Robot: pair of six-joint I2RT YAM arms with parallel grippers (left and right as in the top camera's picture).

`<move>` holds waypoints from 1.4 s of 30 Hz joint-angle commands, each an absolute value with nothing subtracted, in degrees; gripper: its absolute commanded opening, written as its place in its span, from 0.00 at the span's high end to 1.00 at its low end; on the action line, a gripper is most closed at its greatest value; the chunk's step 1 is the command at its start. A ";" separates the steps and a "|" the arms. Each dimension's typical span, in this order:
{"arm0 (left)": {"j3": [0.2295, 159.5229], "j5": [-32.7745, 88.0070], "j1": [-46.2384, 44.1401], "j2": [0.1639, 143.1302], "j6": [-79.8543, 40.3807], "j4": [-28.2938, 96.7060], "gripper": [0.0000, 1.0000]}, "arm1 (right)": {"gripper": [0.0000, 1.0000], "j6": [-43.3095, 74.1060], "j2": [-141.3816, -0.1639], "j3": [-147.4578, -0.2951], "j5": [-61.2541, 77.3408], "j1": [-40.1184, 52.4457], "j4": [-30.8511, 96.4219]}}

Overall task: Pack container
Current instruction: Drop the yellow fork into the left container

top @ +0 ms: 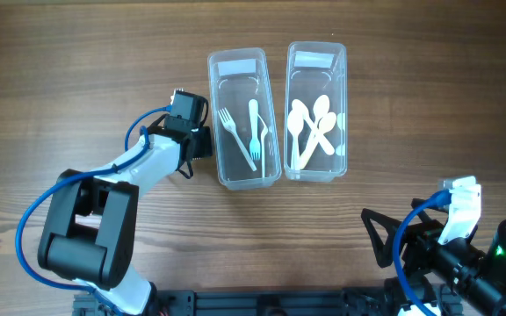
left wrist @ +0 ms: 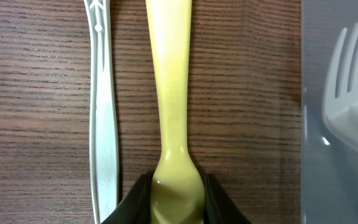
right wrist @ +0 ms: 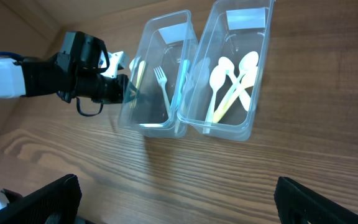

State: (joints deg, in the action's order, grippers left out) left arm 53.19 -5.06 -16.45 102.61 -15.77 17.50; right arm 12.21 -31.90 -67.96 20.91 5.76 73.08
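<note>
My left gripper (left wrist: 178,202) is shut on the wide end of a pale yellow plastic utensil (left wrist: 169,74), low over the table; its handle points away from me. A white plastic utensil (left wrist: 102,112) lies on the wood just left of it. In the overhead view the left gripper (top: 197,140) sits against the left side of the left clear container (top: 214,114), which holds white forks (top: 251,132). The right clear container (top: 344,88) holds white and yellowish spoons (top: 313,127). My right gripper (right wrist: 179,199) is open and empty near the table's front right (top: 385,241).
The two containers stand side by side at the back middle of the wooden table (top: 429,105). The fork container's wall (left wrist: 340,112) is close on the right of the left gripper. The left arm (top: 139,167) stretches from the front left.
</note>
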 commanded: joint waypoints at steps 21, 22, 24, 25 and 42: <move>54.24 -5.21 -29.45 78.02 -26.65 21.02 0.96 | 0.00 12.93 -31.66 -68.12 20.36 5.93 72.93; 54.24 -3.90 -29.74 79.94 -26.63 20.36 0.96 | 0.00 12.91 -31.66 -68.12 20.36 5.93 72.93; 54.24 -1.61 -30.02 83.02 -26.63 18.81 0.96 | 0.00 12.93 -31.66 -68.12 20.34 5.93 72.93; 54.24 -1.28 -30.00 83.88 -26.65 18.09 0.58 | 0.00 12.93 -31.66 -68.12 20.36 5.93 72.93; 54.92 -7.94 -10.94 75.55 -15.75 23.75 0.01 | 0.00 12.91 -31.66 -68.12 20.36 5.93 72.93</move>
State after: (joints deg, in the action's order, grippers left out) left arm 54.54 -14.96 -17.47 69.28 -23.64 25.10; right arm 12.21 -31.90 -67.96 20.91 5.76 73.10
